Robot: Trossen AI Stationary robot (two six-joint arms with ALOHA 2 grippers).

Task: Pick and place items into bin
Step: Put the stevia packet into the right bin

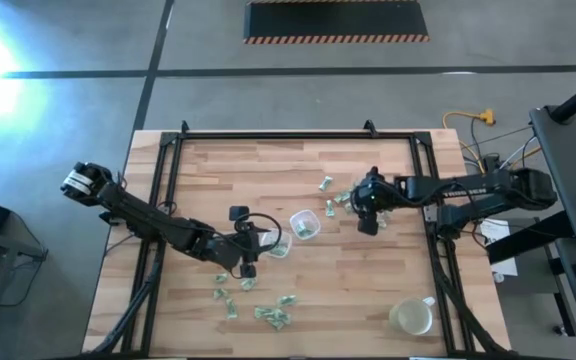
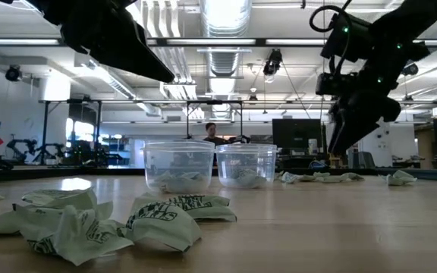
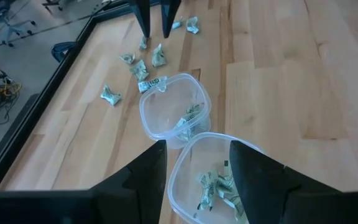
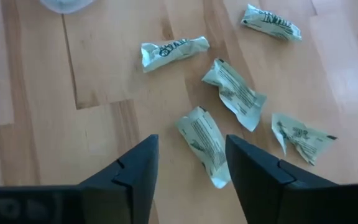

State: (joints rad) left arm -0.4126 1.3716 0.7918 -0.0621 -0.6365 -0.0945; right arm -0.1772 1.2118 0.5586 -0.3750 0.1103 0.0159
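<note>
Two small clear tubs stand side by side mid-table, one [image 1: 304,224] farther right and one [image 1: 278,247] nearer the left arm; both have a few green-and-white wrappers in them. My left gripper [image 3: 197,144] hangs open above the nearer tub [image 3: 210,186], touching nothing. My right gripper [image 4: 191,140] is open and points down over a cluster of loose wrappers [image 1: 340,198] right of the tubs. One wrapper [image 4: 205,144] lies flat on the wood just ahead of its fingers, and I see no touch.
More wrappers [image 1: 268,316] lie scattered near the table's front edge, left of centre. A yellowish-white mug [image 1: 413,317] stands at the front right. A black frame rail [image 1: 298,137] borders the table. A person [image 2: 211,133] shows far behind in the room.
</note>
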